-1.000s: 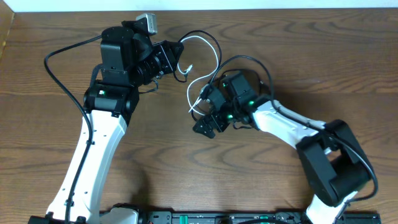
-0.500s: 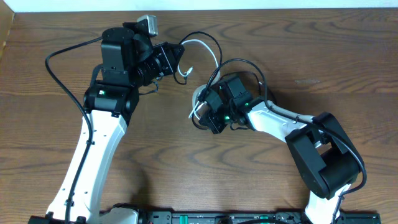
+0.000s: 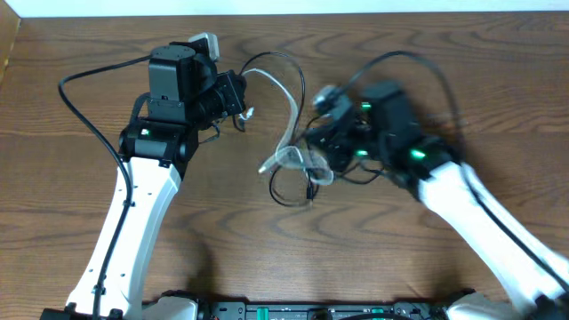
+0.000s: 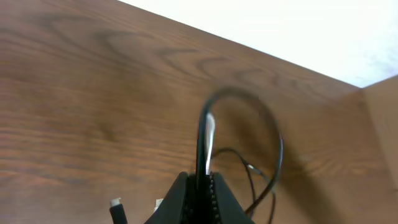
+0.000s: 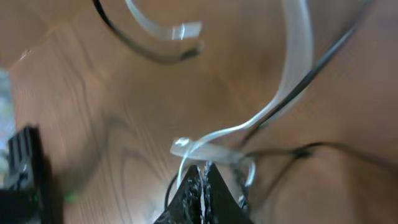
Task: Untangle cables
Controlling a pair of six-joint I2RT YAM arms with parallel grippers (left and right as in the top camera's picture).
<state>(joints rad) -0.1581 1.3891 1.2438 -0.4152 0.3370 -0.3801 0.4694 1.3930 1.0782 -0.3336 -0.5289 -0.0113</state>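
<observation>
My left gripper (image 3: 240,96) is shut on the cables near the table's back, with a black and a white strand pinched together between its fingers (image 4: 202,180). The black cable (image 3: 283,60) arcs out from it in a loop (image 4: 277,134). The white cable (image 3: 292,116) runs down to a bunched knot by my right gripper (image 3: 311,153), which is motion-blurred. In the right wrist view that gripper (image 5: 203,169) is shut in front of a thin strand of the white cable (image 5: 297,56), with the black cable (image 5: 323,59) crossing behind. A further black loop (image 3: 286,197) lies on the wood below the knot.
The wooden table (image 3: 222,249) ends at a white wall along the back. A thick black arm cable (image 3: 80,107) bows out left of the left arm, and another (image 3: 418,58) arcs over the right arm. Two loose plug ends (image 4: 118,210) hang beside the left fingers.
The right gripper went from open to shut, and the arm lifted. The left gripper shifted slightly left, still shut.
</observation>
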